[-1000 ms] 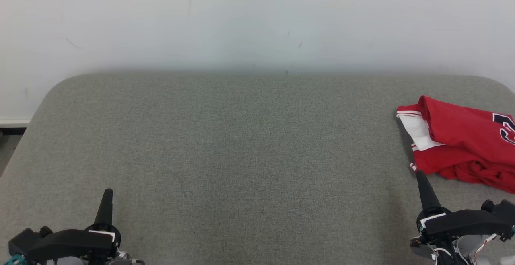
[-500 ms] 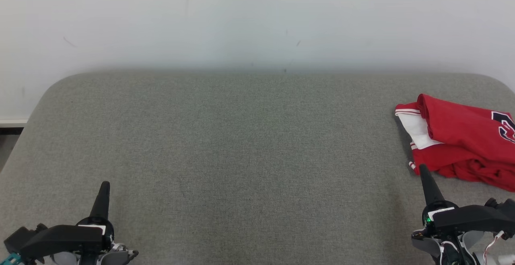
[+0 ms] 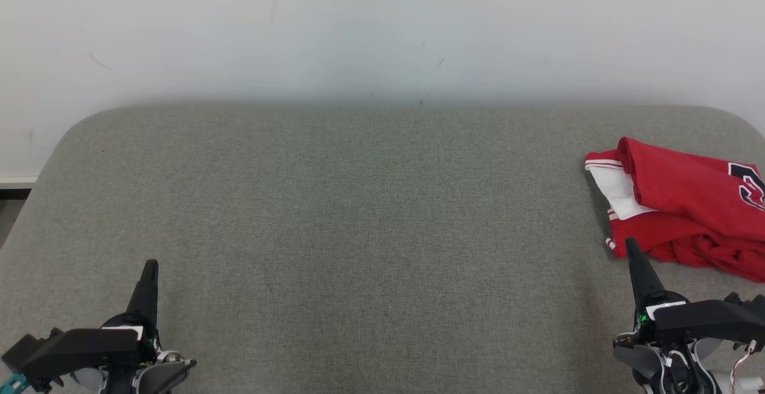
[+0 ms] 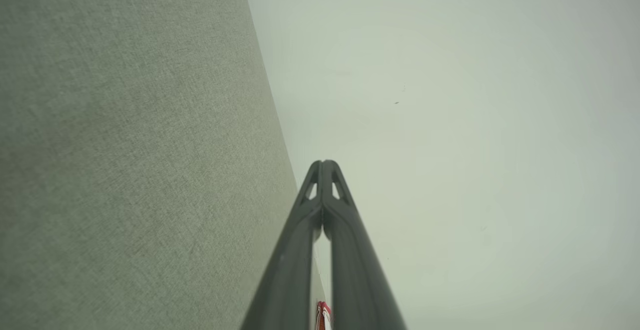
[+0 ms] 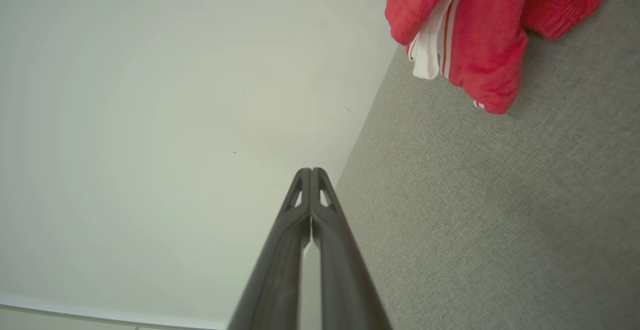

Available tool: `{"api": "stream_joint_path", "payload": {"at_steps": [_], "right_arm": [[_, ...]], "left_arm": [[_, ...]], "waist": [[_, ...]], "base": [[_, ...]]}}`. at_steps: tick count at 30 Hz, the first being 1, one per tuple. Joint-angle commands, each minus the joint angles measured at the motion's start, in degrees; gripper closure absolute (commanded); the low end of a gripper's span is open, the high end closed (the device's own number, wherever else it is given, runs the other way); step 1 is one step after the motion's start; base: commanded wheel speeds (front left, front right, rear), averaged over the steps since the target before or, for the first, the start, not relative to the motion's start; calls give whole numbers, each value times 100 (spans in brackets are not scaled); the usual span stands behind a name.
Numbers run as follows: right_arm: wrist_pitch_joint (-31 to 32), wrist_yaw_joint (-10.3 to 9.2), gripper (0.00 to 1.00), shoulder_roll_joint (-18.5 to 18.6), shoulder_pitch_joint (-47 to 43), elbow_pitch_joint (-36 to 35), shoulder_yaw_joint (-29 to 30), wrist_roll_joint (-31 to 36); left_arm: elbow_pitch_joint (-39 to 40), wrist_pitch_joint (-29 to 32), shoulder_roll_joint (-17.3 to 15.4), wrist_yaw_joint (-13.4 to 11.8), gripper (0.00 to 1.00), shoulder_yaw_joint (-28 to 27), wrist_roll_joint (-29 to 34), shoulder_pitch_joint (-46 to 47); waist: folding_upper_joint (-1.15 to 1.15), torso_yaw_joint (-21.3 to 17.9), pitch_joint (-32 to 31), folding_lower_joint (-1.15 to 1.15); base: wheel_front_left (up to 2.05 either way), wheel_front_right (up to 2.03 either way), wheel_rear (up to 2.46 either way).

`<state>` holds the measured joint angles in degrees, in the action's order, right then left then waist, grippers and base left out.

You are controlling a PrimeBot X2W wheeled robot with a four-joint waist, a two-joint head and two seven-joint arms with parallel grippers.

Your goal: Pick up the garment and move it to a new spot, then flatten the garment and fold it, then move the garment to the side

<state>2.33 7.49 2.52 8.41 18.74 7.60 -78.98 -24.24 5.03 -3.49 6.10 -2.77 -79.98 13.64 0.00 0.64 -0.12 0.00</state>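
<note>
The garment point(image 3: 687, 202) is a red jersey with white trim and dark lettering, lying crumpled at the right edge of the grey fabric table point(image 3: 358, 214). It also fills the top right corner of the right wrist view as a red and white bundle point(image 5: 480, 29). My right gripper point(image 3: 629, 243) is shut and empty, its tip just short of the garment's near edge. In its own wrist view the right gripper point(image 5: 310, 171) has both fingers pressed together. My left gripper point(image 3: 150, 263) is shut and empty at the lower left, far from the garment; its wrist view shows the left gripper point(image 4: 323, 162) with fingers touching.
A pale wall point(image 3: 382, 29) stands behind the table's rounded far edge. The broad middle of the grey surface lies between my two grippers. A strip of floor point(image 3: 12, 202) shows past the table's left edge.
Both grippers have moved a little forward, up the head view, staying shut. The view itself has shifted slightly. The garment lies as before.
</note>
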Motion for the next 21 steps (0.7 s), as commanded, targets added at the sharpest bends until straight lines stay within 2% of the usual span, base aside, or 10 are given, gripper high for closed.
{"api": "stream_joint_path", "payload": {"at_steps": [1, 21], "right_arm": [[21, 1, 100, 47, 93, -54, 26, -131], [164, 0, 100, 54, 159, -92, 71, -923]], "left_arm": [[48, 29, -9, 42, 100, -49, -110, 116], [47, 260, 34, 115, 100, -227, -853, 228]], "waist": [[0, -2, 3, 0], [0, -45, 47, 0]], "base": [[0, 0, 0], [0, 0, 0]]}}
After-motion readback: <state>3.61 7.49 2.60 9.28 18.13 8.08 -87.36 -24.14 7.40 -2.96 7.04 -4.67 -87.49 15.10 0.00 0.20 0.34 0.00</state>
